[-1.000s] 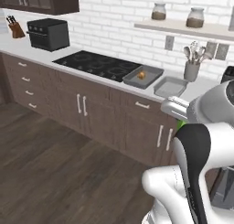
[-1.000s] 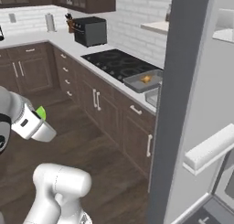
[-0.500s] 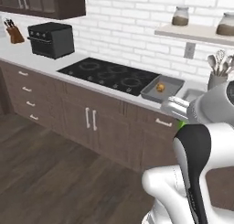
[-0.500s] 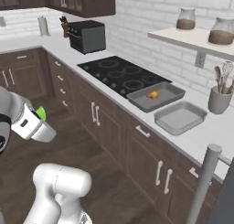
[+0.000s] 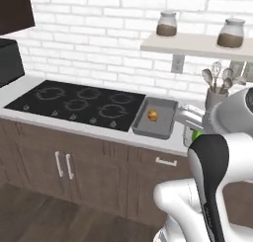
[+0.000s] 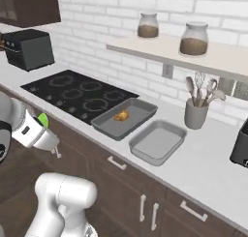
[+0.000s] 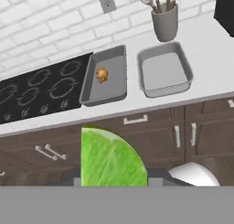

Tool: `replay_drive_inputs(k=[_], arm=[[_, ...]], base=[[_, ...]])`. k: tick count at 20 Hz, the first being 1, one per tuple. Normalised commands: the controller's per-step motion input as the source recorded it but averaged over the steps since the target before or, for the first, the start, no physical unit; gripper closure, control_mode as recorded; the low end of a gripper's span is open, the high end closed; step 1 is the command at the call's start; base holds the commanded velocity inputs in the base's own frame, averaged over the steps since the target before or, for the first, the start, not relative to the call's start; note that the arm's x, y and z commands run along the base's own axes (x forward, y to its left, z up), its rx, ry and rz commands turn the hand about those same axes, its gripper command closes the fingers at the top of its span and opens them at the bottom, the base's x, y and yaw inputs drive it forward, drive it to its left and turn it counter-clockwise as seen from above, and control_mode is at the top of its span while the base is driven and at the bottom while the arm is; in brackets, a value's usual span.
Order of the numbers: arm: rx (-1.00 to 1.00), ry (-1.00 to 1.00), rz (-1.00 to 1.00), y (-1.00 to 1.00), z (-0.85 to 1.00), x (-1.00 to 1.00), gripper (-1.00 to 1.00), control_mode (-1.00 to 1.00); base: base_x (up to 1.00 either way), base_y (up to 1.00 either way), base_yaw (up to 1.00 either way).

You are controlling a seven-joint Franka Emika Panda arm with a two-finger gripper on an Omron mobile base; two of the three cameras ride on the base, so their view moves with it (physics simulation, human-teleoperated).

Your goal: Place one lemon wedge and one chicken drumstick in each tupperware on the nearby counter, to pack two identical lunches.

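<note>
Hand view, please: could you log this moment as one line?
claw: holds lemon wedge | drumstick: in left tupperware | right tupperware: empty | wedge: not yet placed

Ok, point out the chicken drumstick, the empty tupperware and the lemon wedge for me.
chicken drumstick (image 7: 101,74), hand view, middle of its lumpy body.
empty tupperware (image 7: 165,71), hand view, bare floor of the container.
lemon wedge (image 7: 111,160), hand view, centre of its green flesh.

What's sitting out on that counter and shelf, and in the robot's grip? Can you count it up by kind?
Grey tupperware: 2
Chicken drumstick: 1
Lemon wedge at the end effector: 1
Shelf jars: 2
Utensil holder: 1
Total: 7
</note>
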Motion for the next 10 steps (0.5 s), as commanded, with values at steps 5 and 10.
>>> replay_drive_inputs(k=[5,10], arm=[[0.0,0.0,0.0,0.0,0.0,0.0,1.0,1.0],[0.0,0.0,0.0,0.0,0.0,0.0,1.0,1.0]], base=[[1.0,0.29,-0.49],[0.84,0.49,-0.36]])
